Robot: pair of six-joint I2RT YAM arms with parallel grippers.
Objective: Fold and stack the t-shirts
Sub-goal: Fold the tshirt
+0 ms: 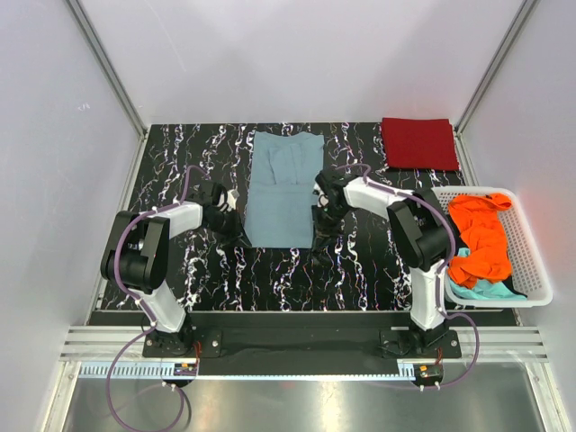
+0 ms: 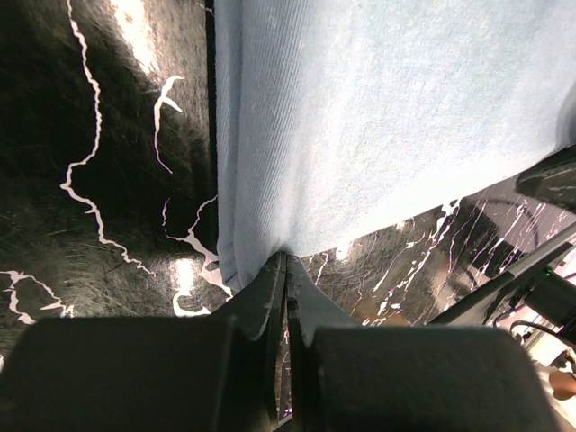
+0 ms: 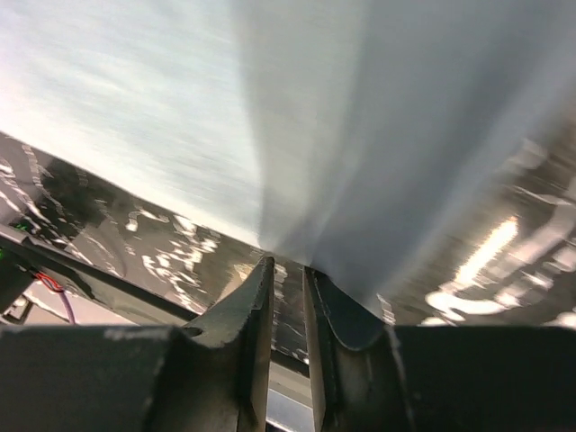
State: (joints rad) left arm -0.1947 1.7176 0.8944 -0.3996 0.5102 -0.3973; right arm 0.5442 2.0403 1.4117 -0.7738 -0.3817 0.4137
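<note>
A dusty grey-blue t-shirt (image 1: 283,189) lies folded into a long strip in the middle of the table. My left gripper (image 1: 243,238) is shut on its near left corner, as the left wrist view shows (image 2: 286,263), with the cloth (image 2: 378,117) spreading away from the tips. My right gripper (image 1: 317,239) is slightly open on its near right corner (image 3: 286,263), and the cloth (image 3: 360,135) tents up from the tips. A dark red t-shirt (image 1: 418,142) lies folded at the back right. A bright orange t-shirt (image 1: 481,234) lies crumpled on a teal one (image 1: 483,290) in the basket.
A white slatted basket (image 1: 538,261) stands at the right edge of the black marbled table (image 1: 180,153). Grey walls and metal posts enclose the back and sides. Part of the right arm (image 2: 549,180) shows in the left wrist view.
</note>
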